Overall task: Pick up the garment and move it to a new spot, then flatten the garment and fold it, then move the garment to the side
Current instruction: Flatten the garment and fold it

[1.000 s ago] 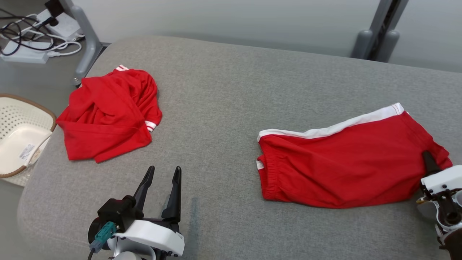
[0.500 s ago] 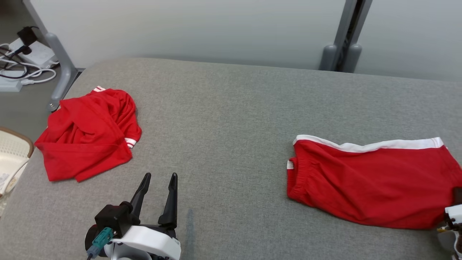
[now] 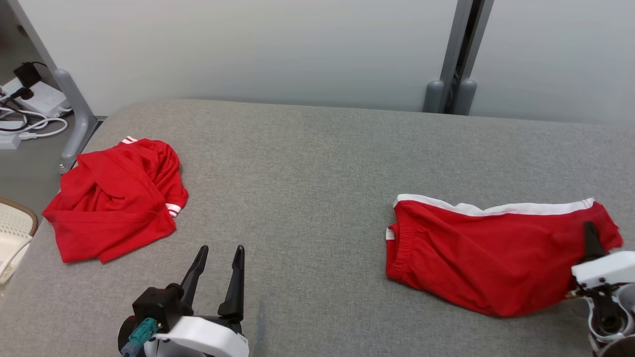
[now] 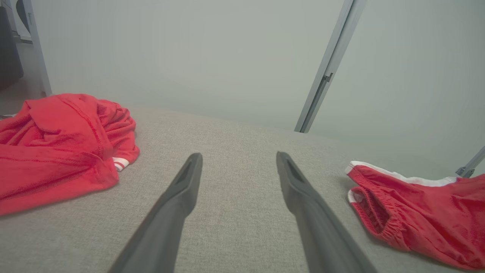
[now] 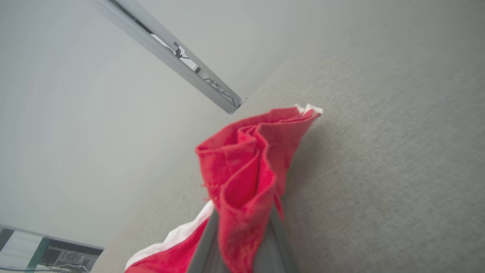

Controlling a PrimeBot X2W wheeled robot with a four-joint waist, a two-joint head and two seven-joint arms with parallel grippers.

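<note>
The garment [image 3: 114, 198] lies crumpled at the left of the grey padded table [image 3: 307, 173], red with a striped cuff showing; the left wrist view has the garment [image 4: 57, 148] at its left. My left gripper [image 3: 221, 249] stands open and empty near the front edge, to the right of that heap, its fingers [image 4: 182, 197] spread above bare fabric. My right gripper [image 3: 589, 233] is shut on the right end of a second red garment [image 3: 486, 253] with a white band. The right wrist view shows that cloth [image 5: 246, 159] bunched between the right gripper's [image 5: 242, 227] fingers.
A white basket [image 3: 10, 233] sits off the table's left edge. Cables and a power strip [image 3: 25, 114] lie on the floor beyond a grey post [image 3: 74, 124]. Another grey post [image 3: 449, 74] stands against the wall behind the table.
The head camera has tilted up and shifted. My right gripper has dragged the white-banded garment to the right, away from the crumpled heap, and its band now lies more level. The left gripper stays open.
</note>
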